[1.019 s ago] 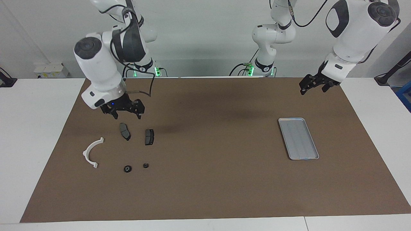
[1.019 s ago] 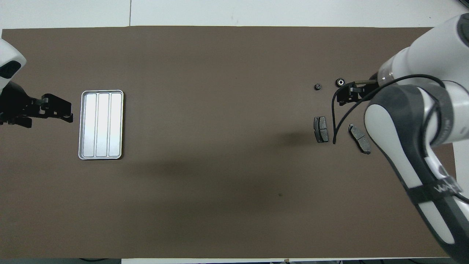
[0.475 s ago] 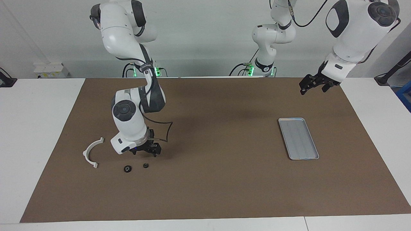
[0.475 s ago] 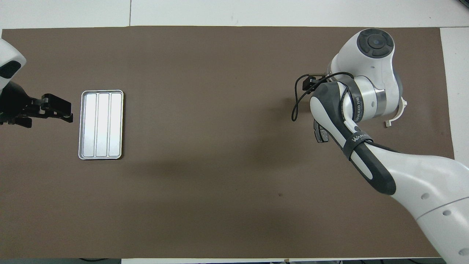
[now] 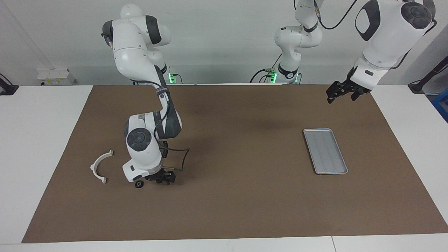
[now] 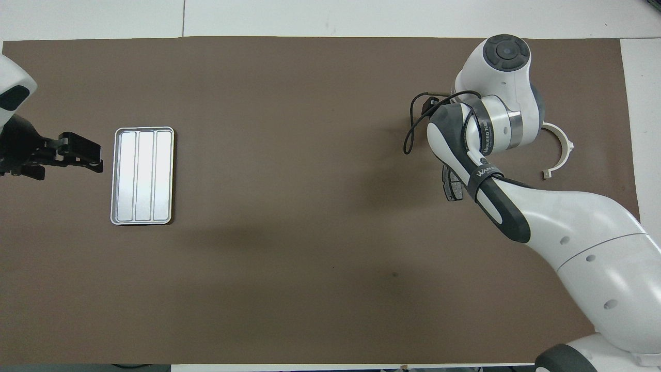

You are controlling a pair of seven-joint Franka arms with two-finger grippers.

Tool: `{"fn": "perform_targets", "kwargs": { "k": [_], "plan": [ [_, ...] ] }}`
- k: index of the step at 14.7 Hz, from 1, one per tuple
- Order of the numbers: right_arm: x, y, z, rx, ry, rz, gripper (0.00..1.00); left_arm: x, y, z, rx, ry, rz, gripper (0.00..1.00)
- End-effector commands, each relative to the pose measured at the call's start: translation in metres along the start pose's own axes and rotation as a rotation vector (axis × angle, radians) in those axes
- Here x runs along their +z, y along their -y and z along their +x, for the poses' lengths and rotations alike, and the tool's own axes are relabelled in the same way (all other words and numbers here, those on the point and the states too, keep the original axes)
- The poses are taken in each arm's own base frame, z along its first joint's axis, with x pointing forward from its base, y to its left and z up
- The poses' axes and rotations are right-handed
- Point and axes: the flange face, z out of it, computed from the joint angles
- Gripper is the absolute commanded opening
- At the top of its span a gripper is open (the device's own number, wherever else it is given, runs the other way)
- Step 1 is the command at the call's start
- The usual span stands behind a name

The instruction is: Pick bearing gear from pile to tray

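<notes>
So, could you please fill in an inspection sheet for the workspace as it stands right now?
Surface: brown mat over a white table.
Job's things: tray toward the left arm's end, nothing in it; of the pile, a white half-ring bracket, a small black round piece and part of one dark brake pad show; the right arm covers the rest.
Clutter: nothing seen.
Grippers: right tool open, low at the pile, beside the round piece; left tool open, raised, waiting near the tray.
Cables: black cable looping at the right wrist.
Surroundings: white wall; a white box on the table.
</notes>
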Motion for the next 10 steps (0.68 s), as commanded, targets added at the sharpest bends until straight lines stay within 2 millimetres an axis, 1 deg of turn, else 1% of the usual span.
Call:
{"fn": "perform_targets", "kwargs": {
  "k": [1,2,3,5,8,10],
  "plan": [
    [0.0,0.003,0.006,0.026,-0.019,0.002,0.96,-0.001,0.0,-0.01,0.004,0.003,0.007,1.0],
    [-0.002,0.003,0.007,0.03,-0.025,0.009,0.95,-0.001,0.0,-0.01,0.005,0.003,0.007,1.0],
    [0.0,-0.005,0.008,0.042,-0.018,0.011,0.91,0.0,0.0,-0.01,0.005,0.004,0.007,1.0],
    [0.009,-0.009,0.004,0.044,0.006,0.001,0.85,-0.001,0.0,-0.01,0.005,0.003,0.007,1.0],
    [0.017,-0.012,-0.004,0.051,0.044,-0.012,0.84,0.0,0.0,-0.01,0.005,0.004,0.007,1.0],
    [0.014,-0.011,-0.008,0.054,0.069,-0.016,0.84,0.0,0.0,-0.01,0.005,0.004,0.007,1.0]
  ]
}}
